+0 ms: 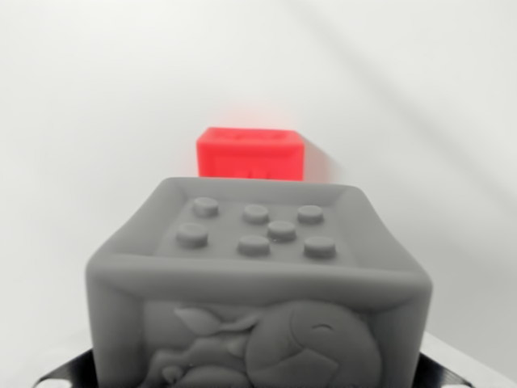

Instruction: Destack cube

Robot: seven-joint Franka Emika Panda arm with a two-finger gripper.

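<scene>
Two cubes face you: the grey cube [258,283] fills the foreground at six o'clock, and the red cube [250,153] sits apart behind it at twelve on the white table [73,121], so they look already unstacked. You cannot tell whether the tool [258,380] is released or clenched; only dark slivers show at the bottom corners, and the grey cube's base is cut off.

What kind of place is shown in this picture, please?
Probably a plain test bench or lab setup: a bare white surface, a grey soft-looking cube with raised studs close to the camera, and a red plastic cube behind it.
</scene>
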